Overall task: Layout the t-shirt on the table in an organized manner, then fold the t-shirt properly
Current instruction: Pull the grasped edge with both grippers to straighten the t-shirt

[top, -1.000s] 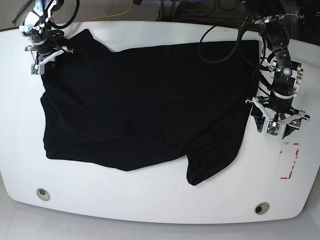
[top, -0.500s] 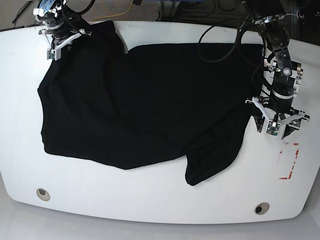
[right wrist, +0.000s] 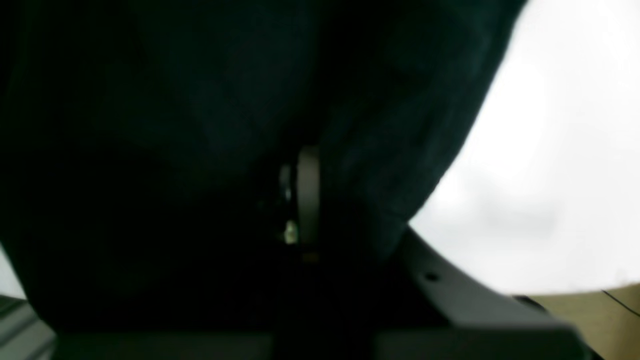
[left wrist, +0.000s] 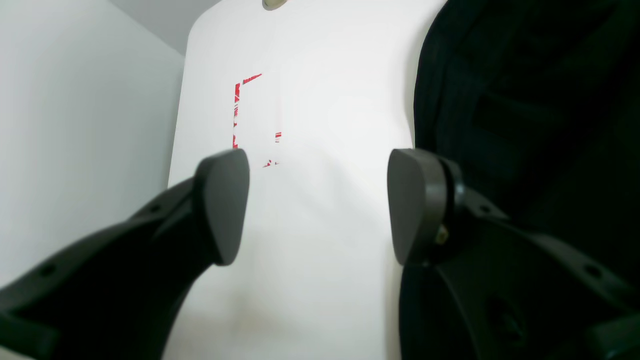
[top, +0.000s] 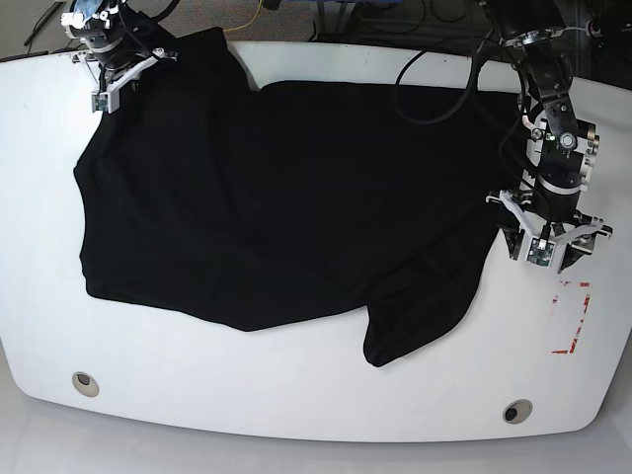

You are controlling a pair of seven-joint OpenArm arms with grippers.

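Black cloth, the t-shirt [top: 267,197], sprawls rumpled across most of the white surface [top: 296,395] in the base view, one corner drawn up to the far edge where the right gripper [top: 111,77] pinches it, while the left gripper [top: 550,252] hangs beside the opposite hem. From the left wrist view, that gripper [left wrist: 317,205] gapes wide over bare surface with nothing between its pads, a red outline mark [left wrist: 250,117] just ahead; no writing is readable on it. The right wrist view shows dark fabric [right wrist: 200,125] bunched around the closed gripper.

Matt black cloth t-shirt [top: 267,197], glossy smooth white table [top: 296,395]
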